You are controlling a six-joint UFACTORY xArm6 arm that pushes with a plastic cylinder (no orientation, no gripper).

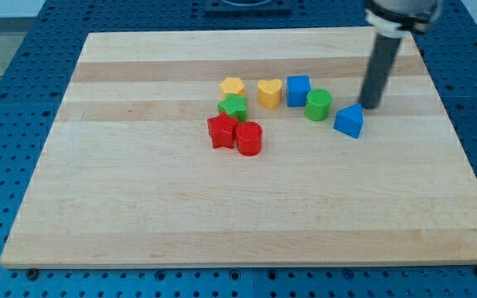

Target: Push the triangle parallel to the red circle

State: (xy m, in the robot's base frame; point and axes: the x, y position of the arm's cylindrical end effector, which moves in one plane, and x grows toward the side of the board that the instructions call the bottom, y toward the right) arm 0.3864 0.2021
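Note:
The blue triangle block [349,121] lies right of the middle of the wooden board [247,215]. The red circle block [249,138] sits near the board's middle, touching a red star block [220,131] on its left. My tip [371,106] is just above and to the right of the blue triangle, very close to its upper right edge. The dark rod rises from there to the view's top.
A green star block [233,106], a yellow hexagon-like block [233,87], a yellow heart block [269,92], a blue cube [298,90] and a green cylinder [319,105] form an arc above the red blocks. The green cylinder is just left of the triangle.

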